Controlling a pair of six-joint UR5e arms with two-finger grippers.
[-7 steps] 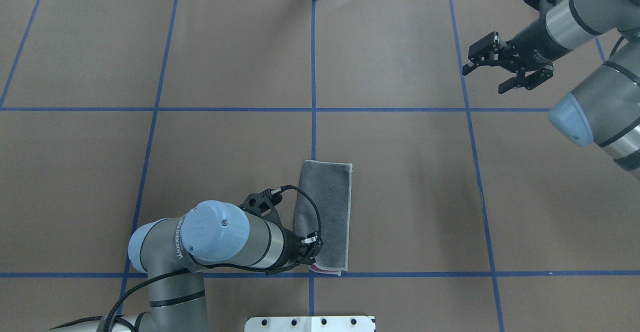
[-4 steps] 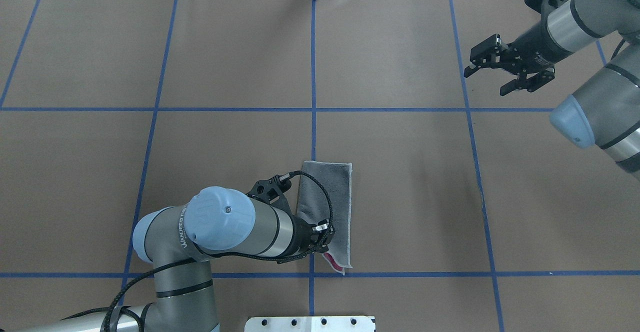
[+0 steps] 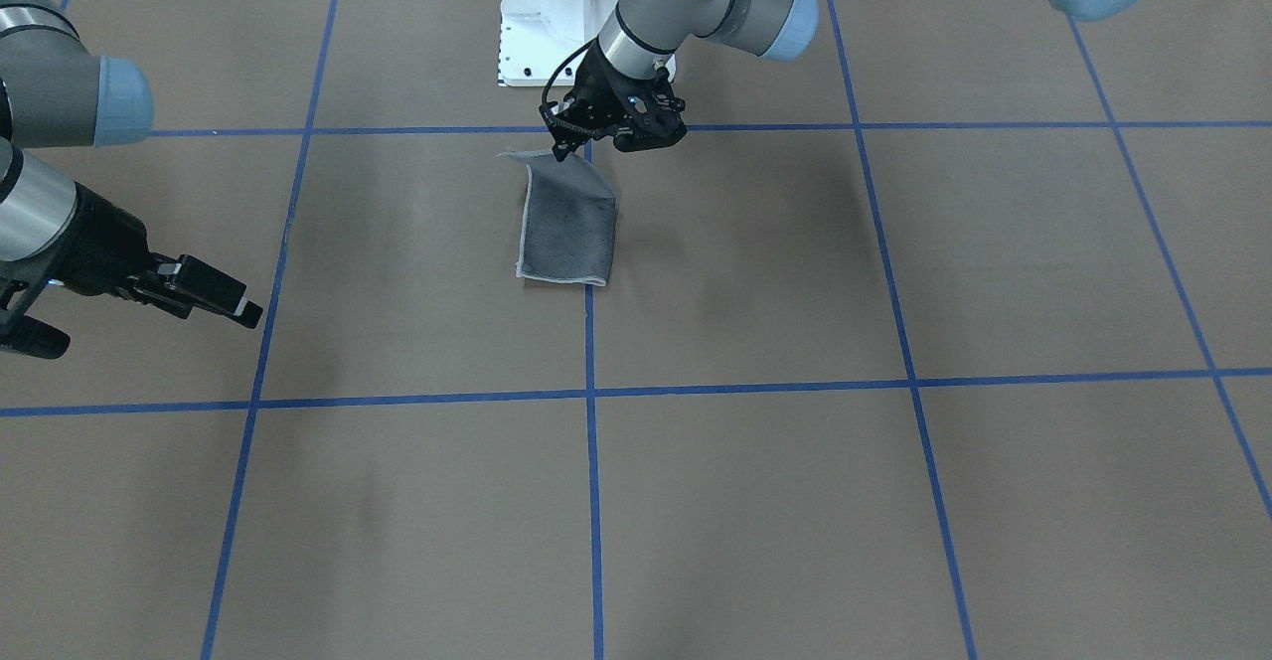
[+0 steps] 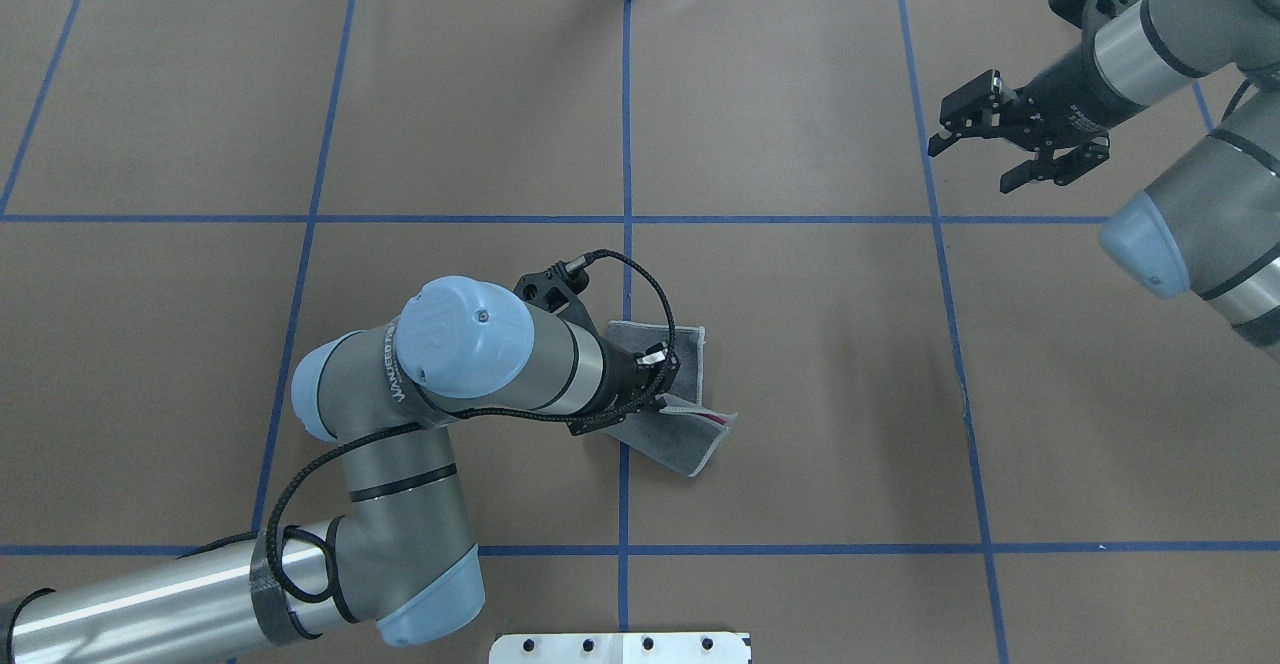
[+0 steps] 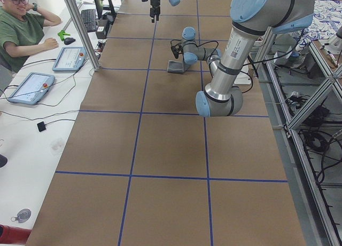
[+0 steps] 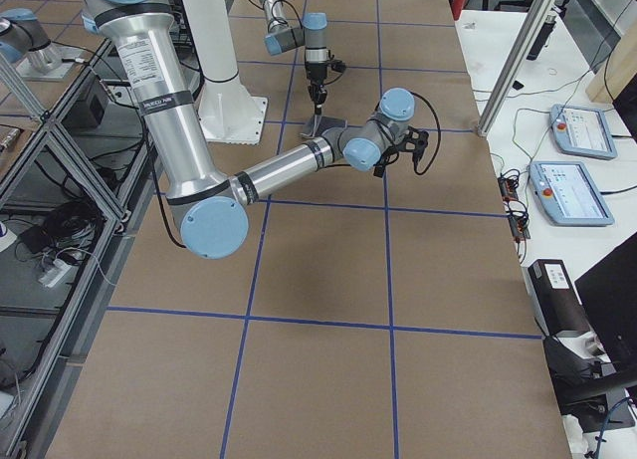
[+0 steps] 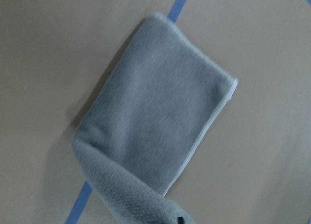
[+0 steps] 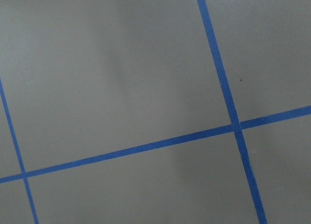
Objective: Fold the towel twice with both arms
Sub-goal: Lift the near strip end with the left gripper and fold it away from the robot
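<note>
Gripping the towel [image 3: 566, 233] by its robot-side end, the left arm's fingers [image 3: 564, 139] are closed on the cloth and hold that end raised off the tabletop [image 4: 800, 464]. The towel sits on the blue centre line [image 4: 627, 244] as a narrow dark grey strip. The first fold is judged done and the second is under way: the raised end is not yet laid on the far end. Further right, the right arm's fingers [image 4: 1020, 176] hang open and empty, well apart from the towel.

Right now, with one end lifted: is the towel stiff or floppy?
Likely floppy: the towel bends where its raised end meets the flat part. Probably light: one pinch lifts that end. Likely grippy, given its terry nap.
</note>
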